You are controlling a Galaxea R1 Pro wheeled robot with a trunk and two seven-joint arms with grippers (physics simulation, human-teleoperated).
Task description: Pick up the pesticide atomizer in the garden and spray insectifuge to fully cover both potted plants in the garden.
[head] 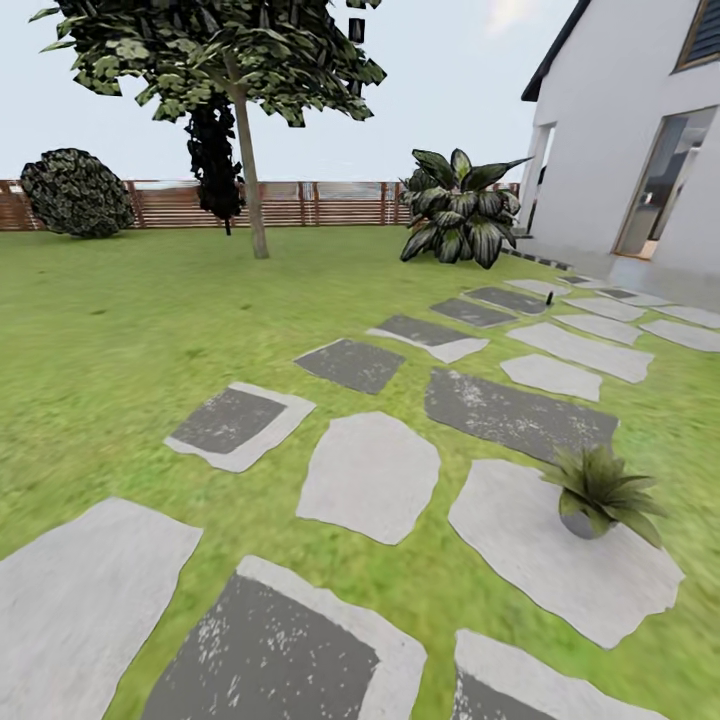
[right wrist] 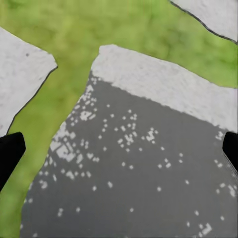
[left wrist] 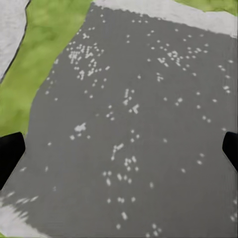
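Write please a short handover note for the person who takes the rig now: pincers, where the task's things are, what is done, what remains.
Left pincer: open, holding nothing, over a dark speckled paver.
Right pincer: open, holding nothing, over a dark paver with a pale border and grass.
One potted plant stands on a pale paver at the right of the head view, near the robot.
A small dark upright object stands farther along the path; too small to identify, possibly the atomizer.
Done: nothing sprayed, as far as the pictures tell.
Left: find and pick up the atomizer, find the second plant, spray both.
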